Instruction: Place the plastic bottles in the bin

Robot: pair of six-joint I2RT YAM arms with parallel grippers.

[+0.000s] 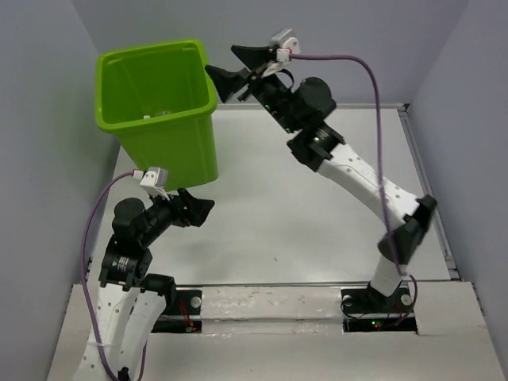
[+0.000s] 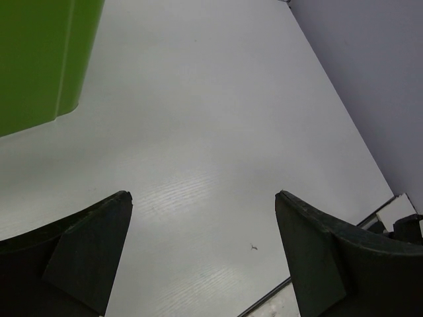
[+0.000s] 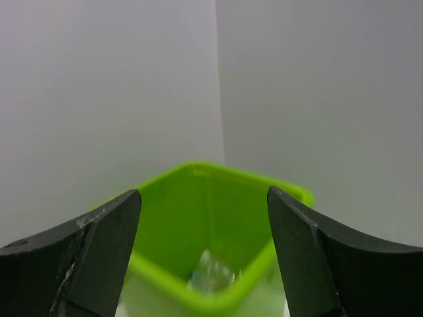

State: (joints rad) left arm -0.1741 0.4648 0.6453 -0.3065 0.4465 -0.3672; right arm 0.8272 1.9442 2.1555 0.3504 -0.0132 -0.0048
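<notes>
Top external view: two arms, one bin, one table. The right gripper (image 1: pixel 222 62) hangs over the right-hand rim of the lime-green bin (image 1: pixel 167 151), which stands upright at the far left of the table (image 1: pixel 302 222). Its jaws are spread, with nothing between them and nothing touched. The left gripper (image 1: pixel 205 210) hovers low near its base, just in front of the bin, and it too is spread wide and empty.

Right wrist view: the right gripper (image 3: pixel 203 193) frames the bin (image 3: pixel 218 198) from above and looks into its open mouth. The plastic bottles (image 3: pixel 211 276) appear here only as a clear, blurred mass on the bin's floor, and their number cannot be counted. The top view gives no more than a faint pale glint there.

Left wrist view: between the parted fingers of the left gripper (image 2: pixel 203 193) lies bare table (image 2: pixel 218 99). One lower corner of the bin (image 2: pixel 33 66) enters at upper left, its interior hidden.
</notes>
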